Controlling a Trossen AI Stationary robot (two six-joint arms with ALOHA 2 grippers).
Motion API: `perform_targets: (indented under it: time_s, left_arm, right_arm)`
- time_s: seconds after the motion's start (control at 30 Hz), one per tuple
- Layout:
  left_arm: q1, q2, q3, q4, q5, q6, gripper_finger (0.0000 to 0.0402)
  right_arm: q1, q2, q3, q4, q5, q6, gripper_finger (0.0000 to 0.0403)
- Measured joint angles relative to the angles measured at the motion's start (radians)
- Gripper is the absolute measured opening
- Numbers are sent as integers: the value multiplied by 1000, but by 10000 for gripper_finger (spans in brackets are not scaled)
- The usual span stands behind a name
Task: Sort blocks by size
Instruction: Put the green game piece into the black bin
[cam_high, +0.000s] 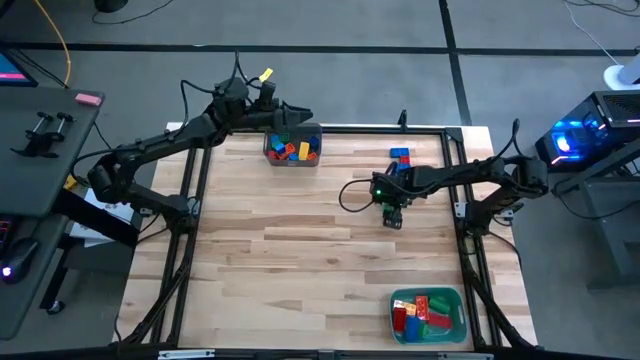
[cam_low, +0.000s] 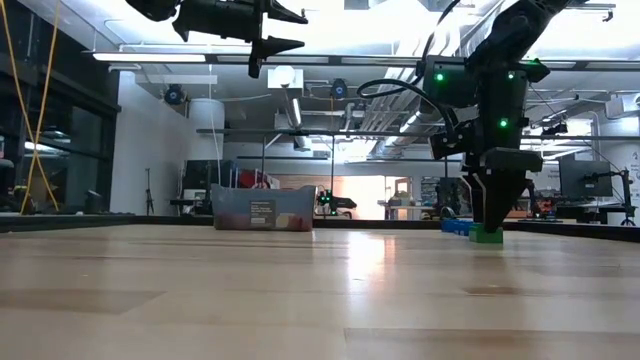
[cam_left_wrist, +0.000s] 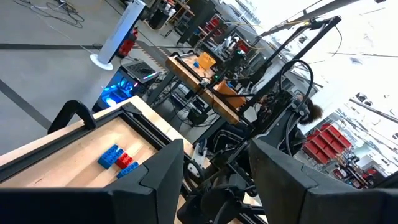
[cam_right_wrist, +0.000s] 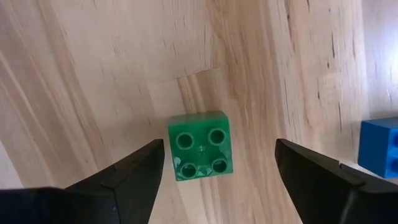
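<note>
A small square green block (cam_right_wrist: 200, 146) with four studs rests flat on the wooden table, right of its middle. My right gripper (cam_right_wrist: 219, 146) points down over it, open, one finger on either side and neither touching; in the low view its fingertips (cam_low: 492, 222) hang just above the block (cam_low: 487, 236). Blue and red blocks (cam_high: 400, 155) lie just beyond, toward the far edge. My left gripper (cam_low: 285, 30) waits open and level, high above the far left, near the dark bin (cam_high: 292, 148), which holds several mixed blocks.
A teal tray (cam_high: 462, 310) with red and green blocks sits at the near right corner. A blue block (cam_right_wrist: 380, 146) lies close beside my right gripper. Bare wood spans the table's middle and left. A black frame rail runs along the table's edges.
</note>
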Motion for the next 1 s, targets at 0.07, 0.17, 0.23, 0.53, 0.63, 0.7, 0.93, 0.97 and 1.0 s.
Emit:
perform_targets:
  time_s: [0.07, 0.17, 0.23, 0.53, 0.63, 0.7, 0.93, 0.97, 1.0]
  left_arm:
    - [0, 0, 0, 0, 0, 0, 171]
    - [0, 0, 0, 0, 0, 0, 171]
    - [0, 0, 0, 0, 0, 0, 171]
    - [0, 0, 0, 0, 0, 0, 171]
    - [0, 0, 0, 0, 0, 0, 171]
    - [0, 0, 0, 0, 0, 0, 171]
    - [0, 0, 0, 0, 0, 0, 171]
    - [0, 0, 0, 0, 0, 0, 171]
    - [0, 0, 0, 0, 0, 0, 171]
  right_arm:
    - [0, 0, 0, 0, -1, -7, 303]
    - [0, 0, 0, 0, -1, -18, 303]
    - [0, 0, 0, 0, -1, -18, 303]
    - [0, 0, 0, 0, -4, -19, 303]
    - [0, 0, 0, 0, -4, -19, 303]
    - [0, 0, 0, 0, -4, -27, 302]
    - [0, 0, 0, 0, 7, -53, 302]
    - [0, 0, 0, -2, -3, -53, 302]
    - [0, 0, 0, -3, -19, -53, 302]
